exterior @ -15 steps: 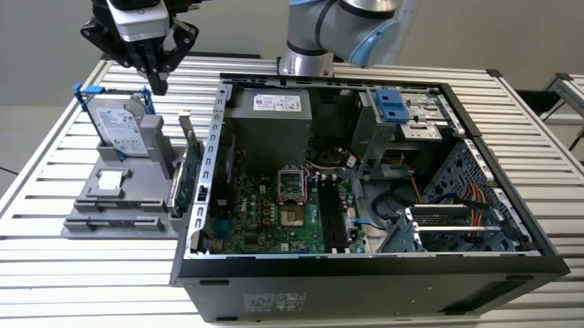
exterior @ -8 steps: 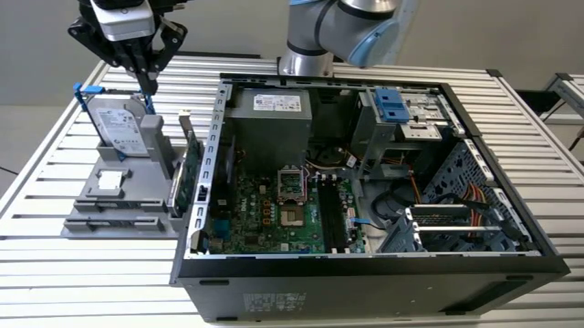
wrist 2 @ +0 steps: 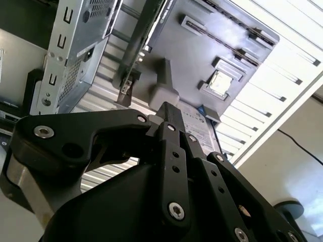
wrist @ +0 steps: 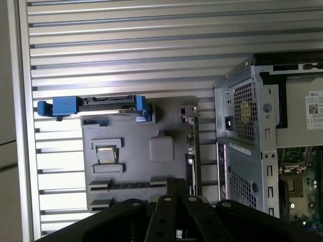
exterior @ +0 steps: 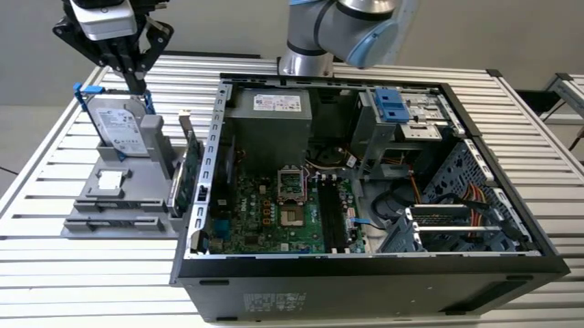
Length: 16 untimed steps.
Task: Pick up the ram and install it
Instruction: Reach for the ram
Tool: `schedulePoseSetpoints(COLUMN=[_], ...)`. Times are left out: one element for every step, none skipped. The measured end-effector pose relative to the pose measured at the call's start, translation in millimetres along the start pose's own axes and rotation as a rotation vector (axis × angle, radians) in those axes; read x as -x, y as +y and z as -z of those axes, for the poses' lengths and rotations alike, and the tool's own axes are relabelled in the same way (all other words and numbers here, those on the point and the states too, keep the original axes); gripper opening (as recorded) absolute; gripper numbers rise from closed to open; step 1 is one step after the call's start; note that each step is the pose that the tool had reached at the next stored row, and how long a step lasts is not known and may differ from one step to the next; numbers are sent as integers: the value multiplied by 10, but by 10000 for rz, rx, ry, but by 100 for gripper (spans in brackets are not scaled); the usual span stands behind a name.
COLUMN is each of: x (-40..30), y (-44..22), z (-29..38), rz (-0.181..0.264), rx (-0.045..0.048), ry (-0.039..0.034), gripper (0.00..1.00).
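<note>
From where I stood, the gripper (exterior: 138, 85) hung high over the slatted table, just above the hard drive (exterior: 119, 126), which stood in its blue frame at one end of the grey holder (exterior: 119, 232). Its black fingers were pinched together with nothing between them. The ram (wrist: 128, 183), as best I could make out, was the dark strip sitting on edge in a long slot of that holder, well apart from the fingertips, though I would not swear to it. The expansion card (exterior: 189, 167) stood between the holder and the open computer case (exterior: 365, 273). The danger, to my eye, was this. With the fingers pinched like that, a descent would land on the drive's top edge instead of straddling it. The drive frame and the card also crowded the approach, so a slight sideways drift could clip either.
</note>
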State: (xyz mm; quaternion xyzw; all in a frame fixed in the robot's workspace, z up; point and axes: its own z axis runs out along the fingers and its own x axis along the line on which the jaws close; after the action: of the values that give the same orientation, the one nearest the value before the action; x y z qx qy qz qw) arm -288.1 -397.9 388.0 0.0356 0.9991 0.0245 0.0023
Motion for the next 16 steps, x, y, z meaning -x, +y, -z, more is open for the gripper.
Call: schedulePoseSetpoints(x=[-17, -36, -55, -72, -90, -107, -126, -143, -160, -178, -195, -213, -230, -247, -265, -282], y=[-1, -2, -4, -5, -6, -8, -9, -10, -12, -13, -14, -15, -16, -17, -19, -20], z=[0, 0, 0, 0, 0, 1, 1, 1, 1, 1, 1, 1, 2, 2, 2, 2], rz=[-1, -1, -1, -1, 0, 0, 0, 0, 0, 0, 0, 0, -1, 0, 0, 0], rx=[-1, 0, 0, 0, 0, 0, 0, 0, 0, 0, 0, 0, 0, 0, -1, 0], ry=[0, 0, 0, 0, 0, 0, 0, 0, 0, 1, 0, 0, 1, 0, 1, 0], gripper=[0, 0, 0, 0, 0, 0, 0, 0, 0, 0, 0, 0, 0, 0, 0, 0])
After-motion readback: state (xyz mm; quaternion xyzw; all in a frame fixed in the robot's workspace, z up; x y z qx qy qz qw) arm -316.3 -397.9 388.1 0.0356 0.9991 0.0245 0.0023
